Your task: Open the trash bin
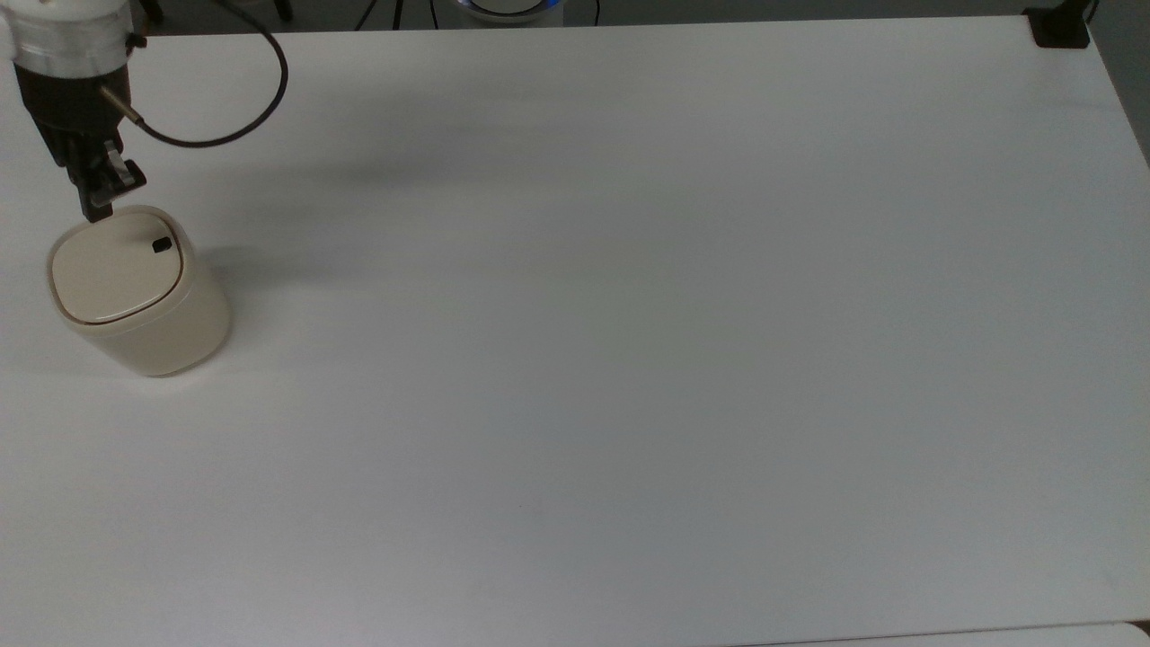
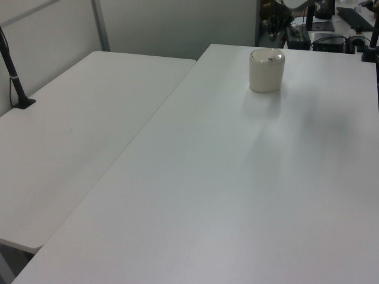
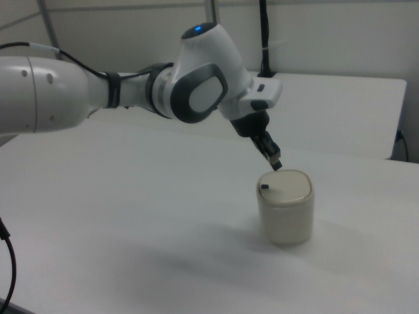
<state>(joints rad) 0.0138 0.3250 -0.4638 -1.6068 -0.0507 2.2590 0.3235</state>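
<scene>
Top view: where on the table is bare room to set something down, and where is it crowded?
Bare everywhere on the table to the top view's right of the trash bin. Crowded only at the top view's upper left, where the gripper hovers at the bin's rim.

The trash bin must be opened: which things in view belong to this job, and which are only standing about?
For the job:
- trash bin, lid shut
- black button on its top
- gripper, just above the bin's rim

Only standing about:
- white table under the bin
- second table beside it
- black post on that table
</scene>
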